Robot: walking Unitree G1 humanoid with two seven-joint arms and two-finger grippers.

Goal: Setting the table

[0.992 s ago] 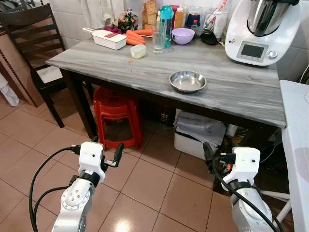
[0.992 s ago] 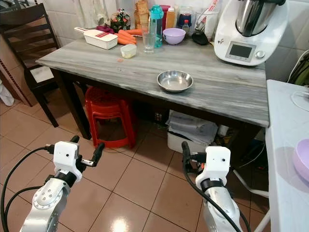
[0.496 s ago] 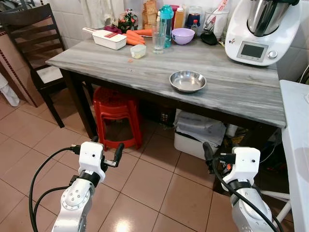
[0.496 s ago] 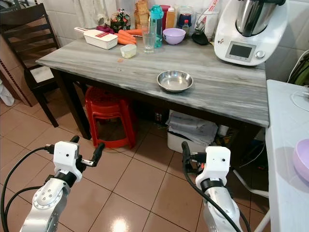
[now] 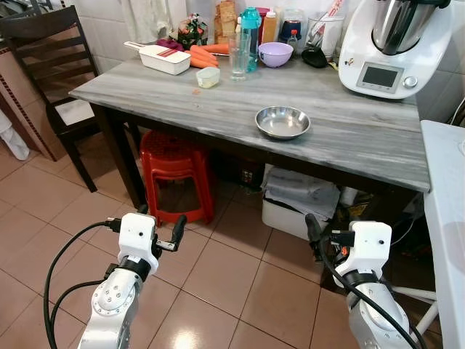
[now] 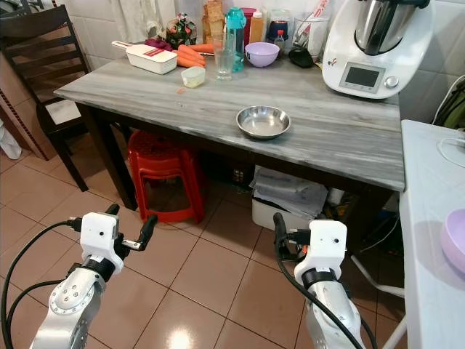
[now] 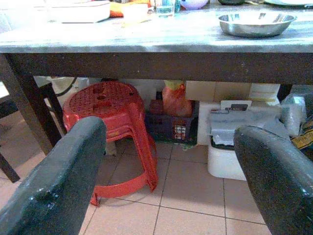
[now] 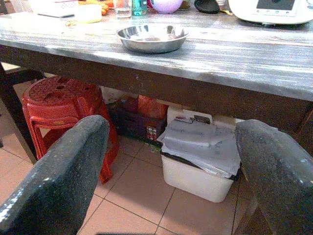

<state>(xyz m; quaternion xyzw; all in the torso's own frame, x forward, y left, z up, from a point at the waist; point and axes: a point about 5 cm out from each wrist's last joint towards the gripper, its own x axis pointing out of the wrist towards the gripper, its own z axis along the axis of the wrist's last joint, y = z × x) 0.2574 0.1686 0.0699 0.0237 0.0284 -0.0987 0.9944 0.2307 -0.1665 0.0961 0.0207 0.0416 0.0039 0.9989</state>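
Observation:
A shallow steel bowl (image 5: 282, 121) sits empty on the grey wooden table (image 5: 182, 102), near its front edge and right of centre. Further back stand a clear glass (image 5: 238, 64), a small white cup (image 5: 208, 77) and a purple bowl (image 5: 275, 53). Both arms are held at about table height over the tiled floor, short of the table. My left gripper (image 5: 160, 218) is open and holds nothing; it faces the space under the table. My right gripper (image 8: 171, 176) is open and holds nothing too, and the steel bowl (image 8: 152, 37) lies ahead of it.
A red plastic stool (image 5: 174, 171) and a white box (image 5: 298, 203) sit under the table. A dark chair (image 5: 54, 65) stands at the table's left end. A white food processor (image 5: 385, 47) fills the back right corner. A white counter (image 6: 429, 240) runs along my right.

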